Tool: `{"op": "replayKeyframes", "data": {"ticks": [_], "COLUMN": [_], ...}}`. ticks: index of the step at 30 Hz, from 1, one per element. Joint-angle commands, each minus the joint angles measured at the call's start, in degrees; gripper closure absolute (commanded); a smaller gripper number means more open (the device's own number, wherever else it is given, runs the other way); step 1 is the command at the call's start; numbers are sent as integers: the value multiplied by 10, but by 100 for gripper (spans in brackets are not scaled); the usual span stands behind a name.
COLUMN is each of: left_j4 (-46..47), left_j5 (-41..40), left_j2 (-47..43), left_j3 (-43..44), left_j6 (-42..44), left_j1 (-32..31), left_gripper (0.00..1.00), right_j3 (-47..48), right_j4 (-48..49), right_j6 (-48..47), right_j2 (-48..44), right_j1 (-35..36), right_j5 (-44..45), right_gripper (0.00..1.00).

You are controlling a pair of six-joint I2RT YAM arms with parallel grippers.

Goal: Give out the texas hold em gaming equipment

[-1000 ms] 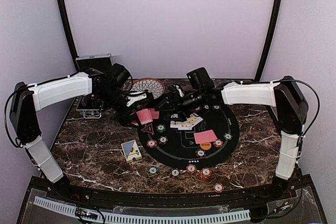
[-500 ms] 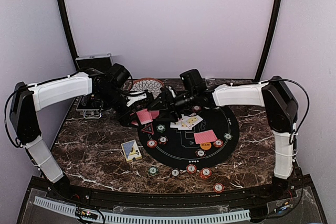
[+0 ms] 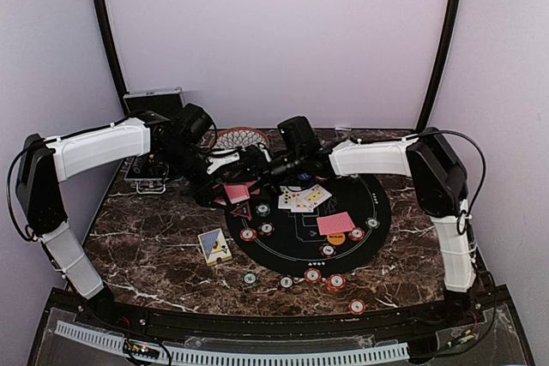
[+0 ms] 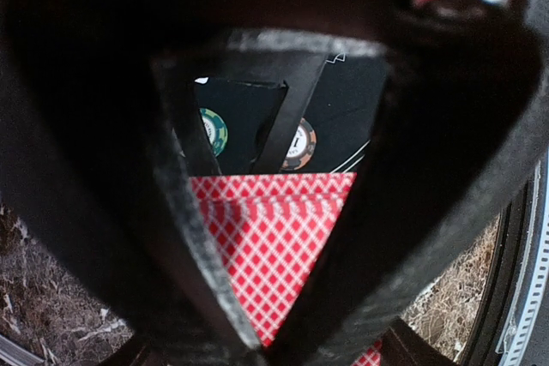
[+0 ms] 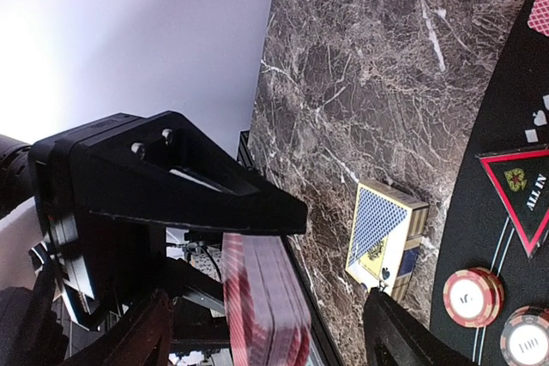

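My left gripper (image 3: 225, 179) is shut on a deck of red-backed cards (image 3: 236, 192) and holds it over the far left edge of the black round mat (image 3: 377, 203). In the left wrist view the deck (image 4: 268, 216) fills the gap between the fingers of the left gripper (image 4: 274, 285). My right gripper (image 3: 262, 169) is open right beside it. In the right wrist view the deck (image 5: 262, 306) stands edge-on between the spread fingers of the right gripper (image 5: 268, 336). Face-up cards (image 3: 302, 199), a red-backed card (image 3: 334, 223), an orange button (image 3: 334, 235), a red triangle marker (image 3: 240, 210) and striped chips (image 3: 248, 234) lie on the mat.
A blue card box (image 3: 214, 245) lies on the marble left of the mat, also in the right wrist view (image 5: 382, 237). Several chips (image 3: 313, 275) lie near the front edge. The patterned bowl (image 3: 241, 139) and the silver-edged case (image 3: 154, 102) stand at the back left.
My right arm has swung left across the mat, bringing its open gripper up to the deck held by my left gripper. The left arm has stayed put.
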Motion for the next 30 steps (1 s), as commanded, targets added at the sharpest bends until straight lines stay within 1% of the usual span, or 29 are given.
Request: {"op": "replayKeyframes", "data": {"ticks": [1, 5, 14, 19, 24, 30], "left_j4": [-7, -7, -11, -10, -9, -7], "left_j5": [15, 16, 16, 14, 12, 11], "left_j2": [-18, -18, -21, -21, -22, -22], "left_j3": [17, 18, 18, 15, 10, 9], "left_j6": [-1, 0, 3, 4, 5, 5], "left_j1": [-1, -1, -1, -1, -1, -1], "left_gripper": [100, 100, 100, 100, 100, 100], "right_j3": [30, 44, 35, 23, -12, -36], "right_j4": [-2, -33, -33, -30, -9, -7], "right_j6": [-2, -18, -21, -22, -15, -18], "right_j2": [19, 32, 36, 34, 13, -7], "right_j1": [4, 5, 2, -4, -12, -19], "right_j5": [-11, -7, -9, -15, -23, -27], "right_gripper": [23, 24, 26, 31, 37, 44]}}
